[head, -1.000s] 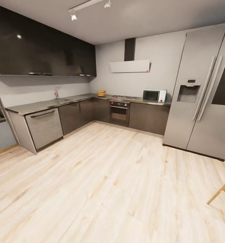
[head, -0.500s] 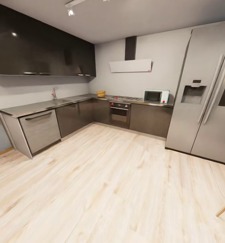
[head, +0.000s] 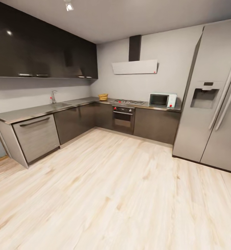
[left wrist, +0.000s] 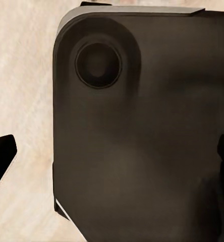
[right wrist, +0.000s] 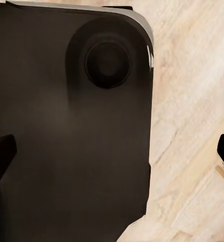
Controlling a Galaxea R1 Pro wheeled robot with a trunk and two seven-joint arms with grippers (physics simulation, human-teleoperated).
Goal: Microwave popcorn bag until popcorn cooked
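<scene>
The camera has rolled nearer the microwave [head: 162,100] and countertop [head: 35,111].

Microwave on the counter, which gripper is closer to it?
Right, probably, and barely. The microwave sits on the far countertop, right of the head view's centre. The left gripper and right gripper both hang open by the robot's base, across the wood floor from it.

The floor [head: 112,194] is pale, streaky wood. The countertop [head: 42,110] is glossy grey over dark cabinets [head: 77,119]. The microwave [head: 162,100] is pale mint with dark glass. The fridge [head: 212,104] is silver-grey, the walls [head: 171,62] light grey.
</scene>
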